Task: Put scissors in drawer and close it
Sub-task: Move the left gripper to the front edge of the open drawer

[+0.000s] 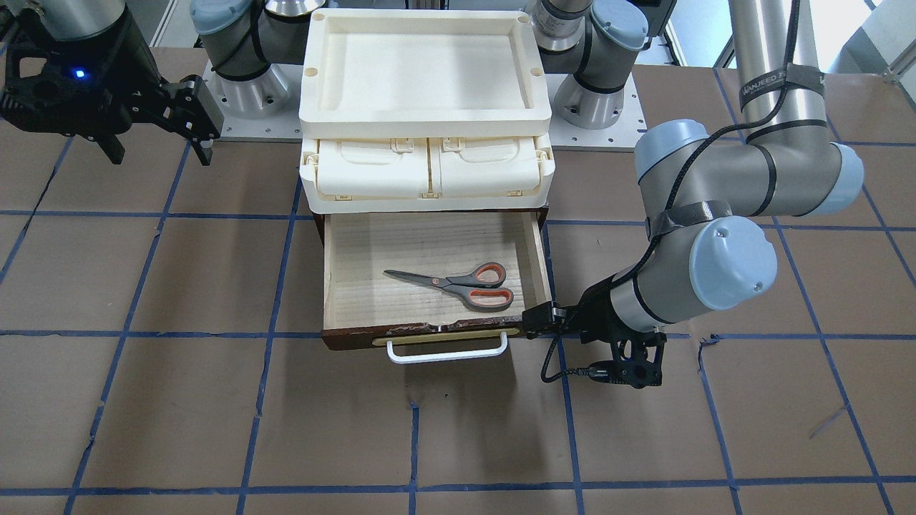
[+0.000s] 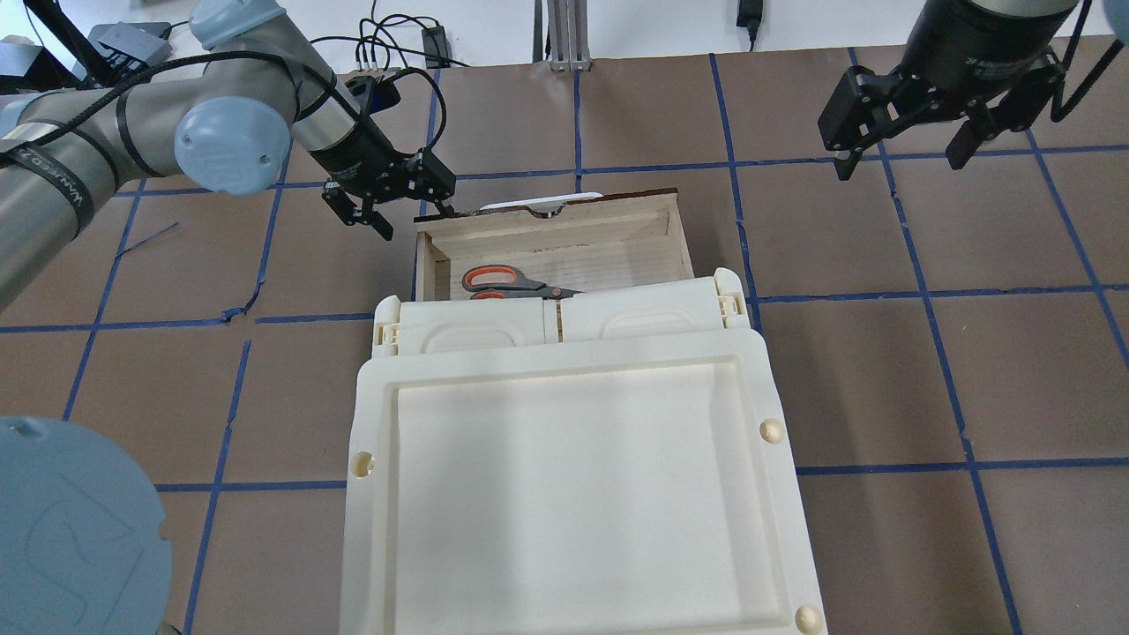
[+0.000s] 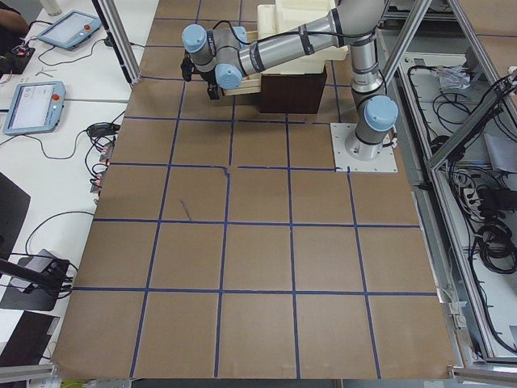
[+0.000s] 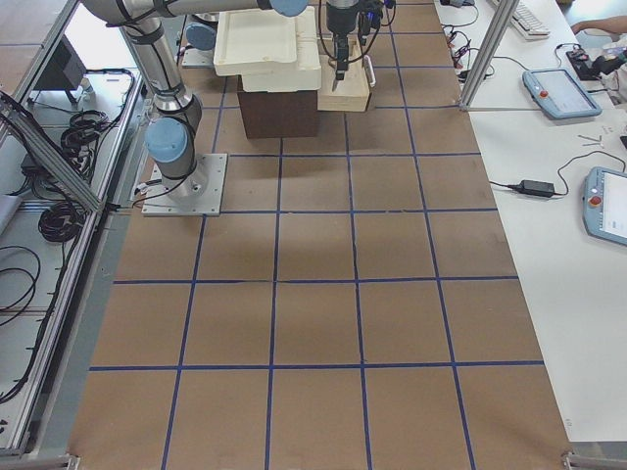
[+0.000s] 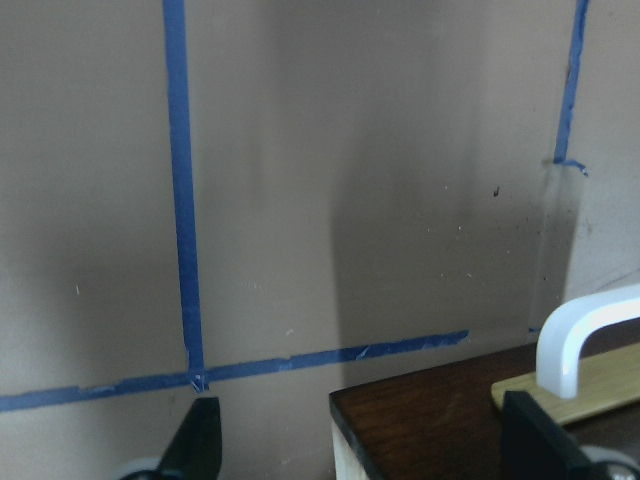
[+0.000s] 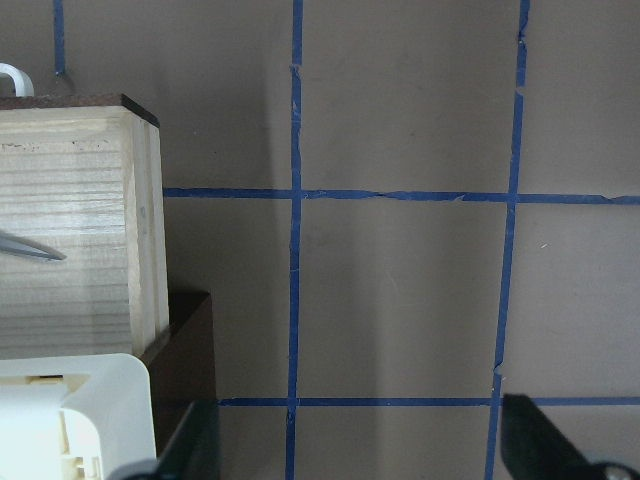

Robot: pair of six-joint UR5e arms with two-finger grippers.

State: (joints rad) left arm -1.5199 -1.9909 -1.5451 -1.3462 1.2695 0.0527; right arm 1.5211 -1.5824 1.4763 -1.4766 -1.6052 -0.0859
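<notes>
Grey-handled, orange-lined scissors [image 1: 458, 284] lie inside the open pale-wood drawer [image 1: 401, 243], so I hold my open, empty left gripper [image 2: 410, 214] at its front corner for pushing.

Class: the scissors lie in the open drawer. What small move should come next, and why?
Probably the left gripper should push the drawer shut by its dark front. The scissors already lie inside it, it stands pulled out, and that gripper, jaws open, hangs by the front's corner near the white handle.
</notes>
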